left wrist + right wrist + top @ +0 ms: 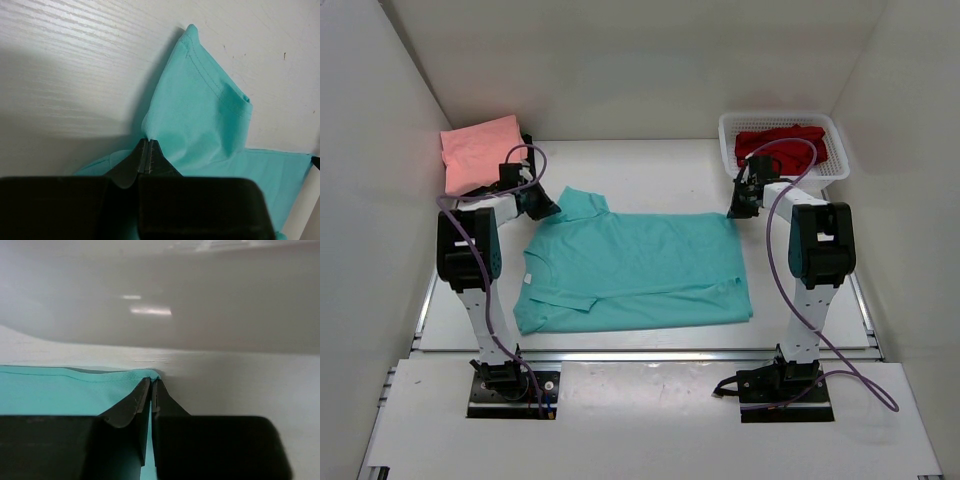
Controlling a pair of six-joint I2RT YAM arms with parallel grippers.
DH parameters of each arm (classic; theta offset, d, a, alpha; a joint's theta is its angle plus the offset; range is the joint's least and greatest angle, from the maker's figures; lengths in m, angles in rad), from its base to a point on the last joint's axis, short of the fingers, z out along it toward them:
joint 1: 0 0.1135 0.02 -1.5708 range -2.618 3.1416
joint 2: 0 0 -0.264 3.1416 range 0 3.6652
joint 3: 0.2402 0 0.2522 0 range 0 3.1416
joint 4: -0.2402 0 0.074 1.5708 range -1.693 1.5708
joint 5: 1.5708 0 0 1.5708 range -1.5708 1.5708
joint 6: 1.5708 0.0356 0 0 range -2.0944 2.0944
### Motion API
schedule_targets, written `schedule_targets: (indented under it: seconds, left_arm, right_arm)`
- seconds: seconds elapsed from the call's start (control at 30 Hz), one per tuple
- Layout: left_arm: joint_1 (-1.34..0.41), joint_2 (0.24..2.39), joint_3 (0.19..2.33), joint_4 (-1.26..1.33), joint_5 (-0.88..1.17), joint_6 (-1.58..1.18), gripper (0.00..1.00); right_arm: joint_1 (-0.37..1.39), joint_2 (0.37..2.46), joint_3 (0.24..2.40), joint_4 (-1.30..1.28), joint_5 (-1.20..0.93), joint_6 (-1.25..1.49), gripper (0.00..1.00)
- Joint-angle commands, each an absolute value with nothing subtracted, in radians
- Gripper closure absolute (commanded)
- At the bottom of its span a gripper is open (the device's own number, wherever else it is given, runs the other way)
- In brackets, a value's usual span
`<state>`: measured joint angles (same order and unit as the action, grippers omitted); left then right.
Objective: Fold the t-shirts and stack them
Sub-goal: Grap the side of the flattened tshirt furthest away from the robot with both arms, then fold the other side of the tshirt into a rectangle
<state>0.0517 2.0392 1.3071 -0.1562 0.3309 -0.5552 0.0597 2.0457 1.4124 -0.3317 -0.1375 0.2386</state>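
Tabletop (650, 165) with teal t-shirt (640, 270) spread flat at centre, collar to the left. Left gripper (146, 156) pinched tight on far sleeve; right gripper (151, 390) closed on far hem corner. Salmon pink t-shirt (480, 150) folded far left; red t-shirt (780, 145) in white basket (835, 165) far right. Bare surface between them.

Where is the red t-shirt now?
In the top view, the red t-shirt lies in the white basket at the far right, just beyond the right gripper.
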Motion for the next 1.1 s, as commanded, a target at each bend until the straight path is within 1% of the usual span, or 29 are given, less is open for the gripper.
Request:
schedule_targets:
  seconds: [0.0,0.2,0.4,0.57,0.83,1.07]
  left_arm:
    - [0.061,1.950,1.283,-0.135,0.354,-0.552,1.00]
    - [0.077,1.914,1.313,-0.144,0.339,-0.546,1.00]
    - [0.106,1.864,1.301,-0.112,0.383,-0.586,1.00]
    - [0.115,1.804,1.192,-0.084,0.414,-0.604,1.00]
    - [0.120,1.593,0.954,-0.060,0.414,-0.620,1.00]
    - [0.127,1.456,0.871,-0.126,0.356,-0.612,1.00]
  right_arm:
    - [0.071,2.048,1.446,-0.285,-0.172,0.223,1.00]
    - [0.057,2.002,1.413,-0.250,-0.179,0.230,1.00]
    - [0.043,1.908,1.364,-0.203,-0.212,0.198,1.00]
    - [0.022,1.824,1.290,-0.186,-0.302,0.186,1.00]
    - [0.018,1.651,1.088,-0.149,-0.337,0.161,1.00]
    - [0.009,1.513,0.899,-0.104,-0.367,0.144,1.00]
